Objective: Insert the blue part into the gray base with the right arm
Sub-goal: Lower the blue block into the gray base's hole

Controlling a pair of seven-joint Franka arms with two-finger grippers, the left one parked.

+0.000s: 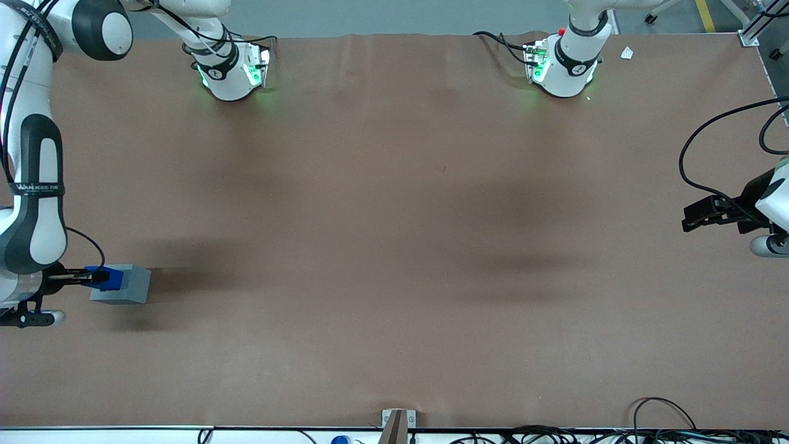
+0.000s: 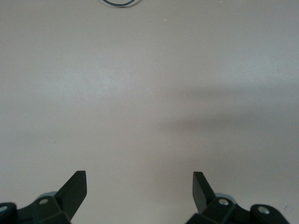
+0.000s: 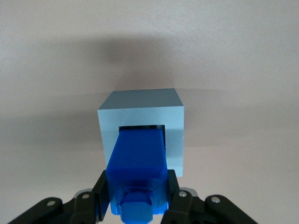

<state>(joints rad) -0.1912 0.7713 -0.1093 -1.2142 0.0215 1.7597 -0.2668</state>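
One blue part (image 3: 138,161) held at the mouth of the gray base (image 3: 140,107).

Two black fingers (image 3: 103,193) of the gripper (image 3: 137,198) on the right arm (image 1: 34,203) clamp the blue part by its sides, with the raised stub toward the wrist camera; the part's other end sits in the square recess of the base, a thin dark gap showing along the recess edge. In the front view the base (image 1: 126,285) hangs above the brown table (image 1: 394,246) at the working arm's end, near that table edge, with the part (image 1: 106,277) on it. Wide bare table surface stretches from the base toward the parked arm's end, and more lies between the base and the front camera.
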